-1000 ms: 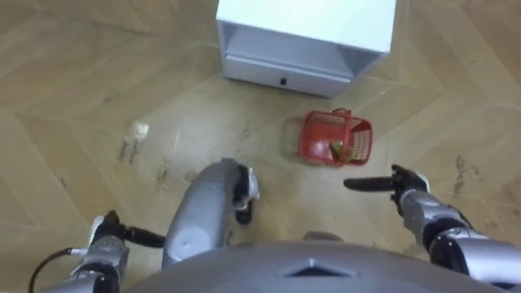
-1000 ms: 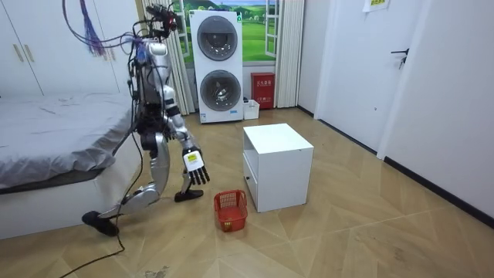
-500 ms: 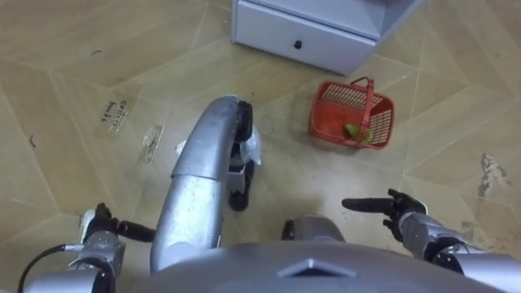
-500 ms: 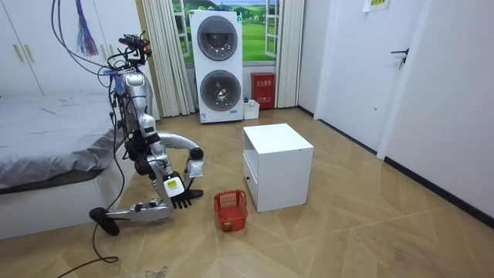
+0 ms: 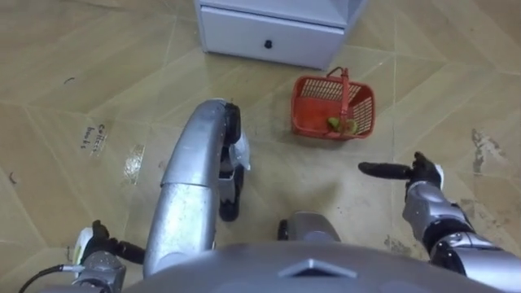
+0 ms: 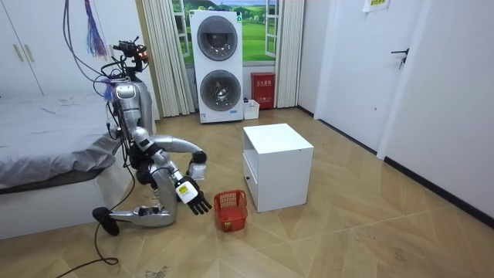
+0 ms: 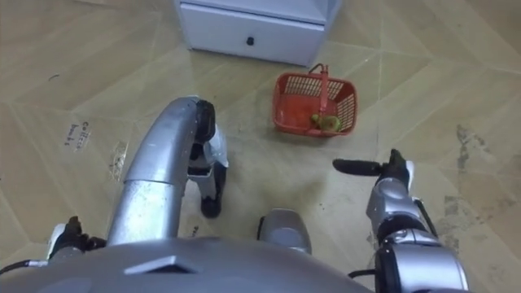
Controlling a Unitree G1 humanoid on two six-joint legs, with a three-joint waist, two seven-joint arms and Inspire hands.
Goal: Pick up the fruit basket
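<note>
Approach stage: you knelt with your right hand (image 5: pixel 419 172) open and empty, short of the fruit basket (image 5: pixel 303 112), which stood ungrasped on the floor (image 5: pixel 81 81) by the cabinet (image 5: pixel 244 34); your left hand (image 5: pixel 91 247) could not be read.

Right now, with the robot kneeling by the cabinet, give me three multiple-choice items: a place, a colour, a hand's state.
1. The fruit basket stands: A on the bed; B on the floor before the drawer of the white cabinet; C on top of the cabinet.
2. The basket is: A red; B blue; C white.
3. The right hand is: A shut on the basket's handle; B curled into a fist; C open, apart from the basket.
Answers: 1 B, it sits on the floor just before the drawer; 2 A, its mesh walls are red; 3 C, its fingers point straight at the basket without touching it.
</note>
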